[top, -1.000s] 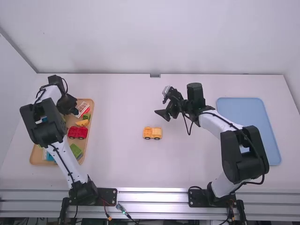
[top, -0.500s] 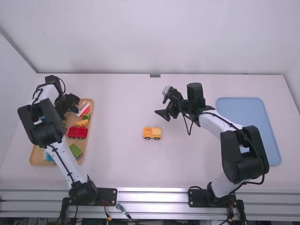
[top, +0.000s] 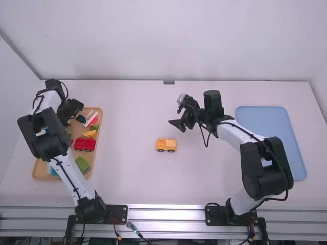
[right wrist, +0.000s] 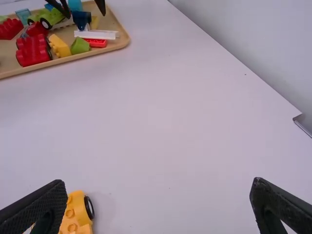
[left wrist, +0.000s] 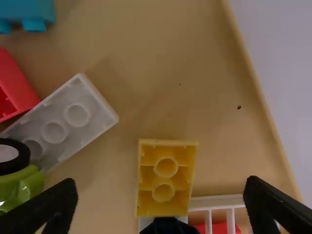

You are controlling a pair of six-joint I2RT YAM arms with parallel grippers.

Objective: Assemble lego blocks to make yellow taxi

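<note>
Left end effector (top: 72, 108) spread wide over the tan tray (top: 98, 112), yellow block (left wrist: 165, 178) lying in it near a white block (left wrist: 66, 122); right end effector (top: 174, 115) also wide, above the tabletop (top: 133, 178), yellow wheeled block (top: 166, 145) nearby, mid-tabletop, blue tray (top: 273, 132) far right.

Bright, even light in the high view, shadows soft.
</note>
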